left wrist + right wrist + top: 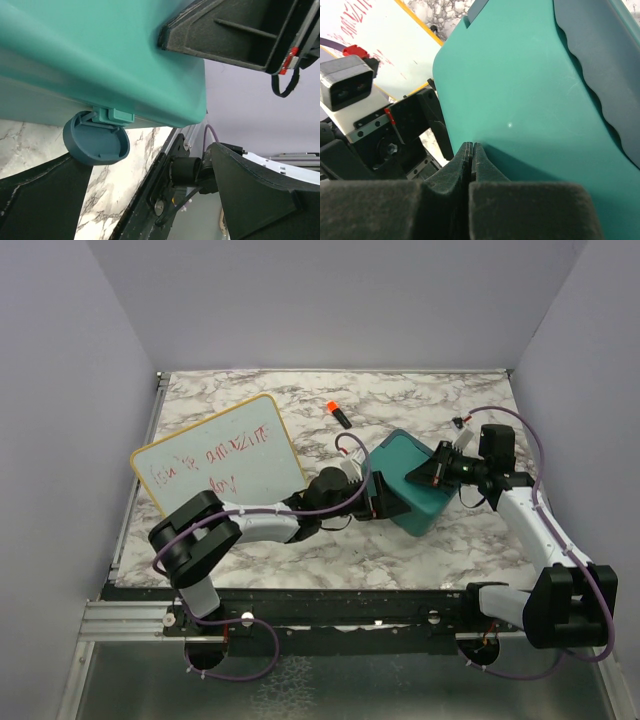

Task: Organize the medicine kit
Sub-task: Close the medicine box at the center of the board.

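Teal medicine kit closed, latching seemingly pending; left gripper beside it spread wide, empty; right gripper pinched together, empty, touching its top.

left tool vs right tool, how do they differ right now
The left tool is open, fingers wide apart; the right tool is shut, fingers pressed together. The left tool faces the round latch tab on the medicine kit; the right tool's tips meet its broad teal face. Both are black and hold nothing.
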### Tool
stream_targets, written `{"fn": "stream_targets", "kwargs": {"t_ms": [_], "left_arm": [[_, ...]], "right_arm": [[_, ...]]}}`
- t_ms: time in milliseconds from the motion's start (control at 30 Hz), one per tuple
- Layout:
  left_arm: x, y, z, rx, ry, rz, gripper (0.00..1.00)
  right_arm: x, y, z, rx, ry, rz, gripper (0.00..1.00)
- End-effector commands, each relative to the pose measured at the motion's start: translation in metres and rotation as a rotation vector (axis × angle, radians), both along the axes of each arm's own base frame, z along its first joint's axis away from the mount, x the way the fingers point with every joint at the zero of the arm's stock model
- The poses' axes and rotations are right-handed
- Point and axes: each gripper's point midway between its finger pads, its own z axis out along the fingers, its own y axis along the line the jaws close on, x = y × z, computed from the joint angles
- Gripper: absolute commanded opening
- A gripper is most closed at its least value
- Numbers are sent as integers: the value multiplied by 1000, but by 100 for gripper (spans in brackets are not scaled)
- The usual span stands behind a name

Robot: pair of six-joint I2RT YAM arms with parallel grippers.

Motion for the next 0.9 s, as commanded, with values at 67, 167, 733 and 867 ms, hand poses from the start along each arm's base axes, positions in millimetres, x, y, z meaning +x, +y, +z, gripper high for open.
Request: {"fn": "stream_targets", "kwargs": {"t_ms": [67,167,733,867], "left_arm": [[4,-13,4,-67,-20,31,99],[7,-18,11,-106,-42,48,99],[9,-11,25,-227,-58,195,98],[14,4,3,-209,33,283,99]], "right_arm": [[-18,-4,-28,-62,124,11,1],[-18,-5,-28,-65,121,11,1],[-18,-4,-27,-63,117,23,1],[-19,-4,-22,-68,108,28,1]]}}
